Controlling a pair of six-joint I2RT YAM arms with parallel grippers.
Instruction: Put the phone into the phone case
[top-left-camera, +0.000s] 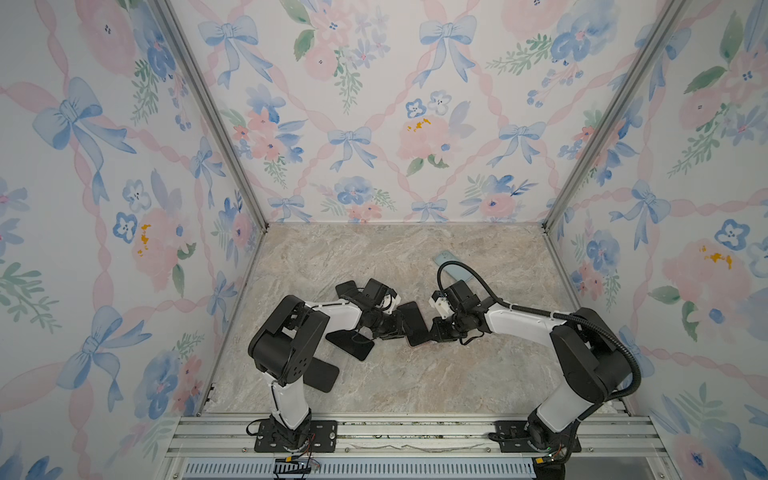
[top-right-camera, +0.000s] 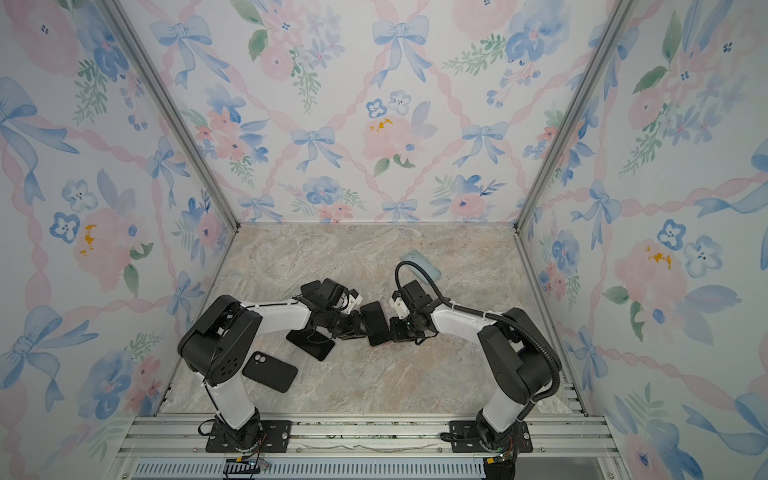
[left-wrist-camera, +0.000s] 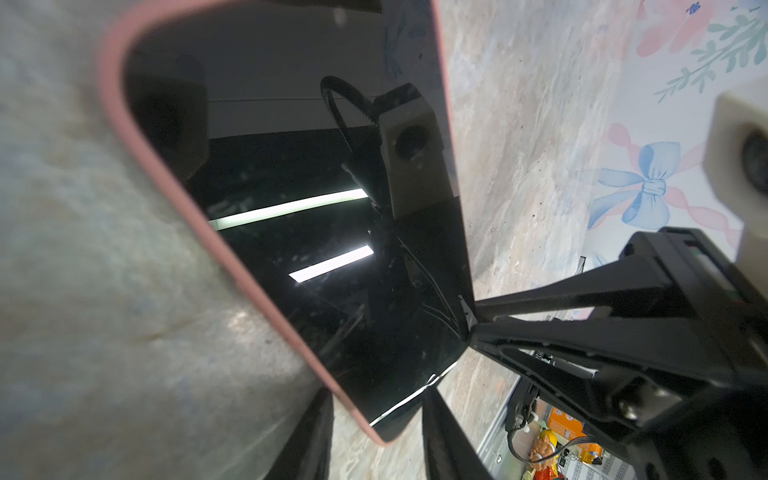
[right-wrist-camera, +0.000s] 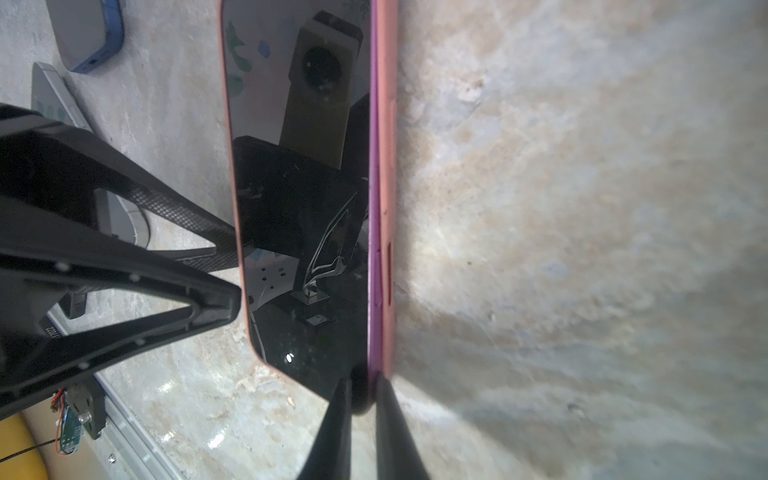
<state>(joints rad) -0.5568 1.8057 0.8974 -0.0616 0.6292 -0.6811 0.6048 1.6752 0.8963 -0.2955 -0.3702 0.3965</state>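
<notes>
Pinching the phone (top-left-camera: 413, 323) near one corner, the right gripper (right-wrist-camera: 363, 388) is clamped across its thickness. One finger lies on the dark screen and the other on the back of the pink case (right-wrist-camera: 388, 166).

The phone sits in that case. A pink rim runs along one long side, while on the other a purple strip shows between the glass and the pink wall (whether that side is fully seated cannot be told).

The left gripper (left-wrist-camera: 376, 411) has its jaws partly apart, with the opposite corner of the phone between its fingers (left-wrist-camera: 309, 436). Whether they press on it cannot be told.

In both top views the cased phone hangs between the two grippers near the middle of the marble table (top-left-camera: 374, 374).

Near the left arm's base a black case (top-right-camera: 270, 371) lies flat with its camera opening upward, and what it holds cannot be seen. A dark slab (top-right-camera: 309, 344) lies partly under the left forearm. It may be a phone or a case.

Toward the back on the right lies a pale blue case (top-right-camera: 424, 264), well apart from the grippers.
</notes>
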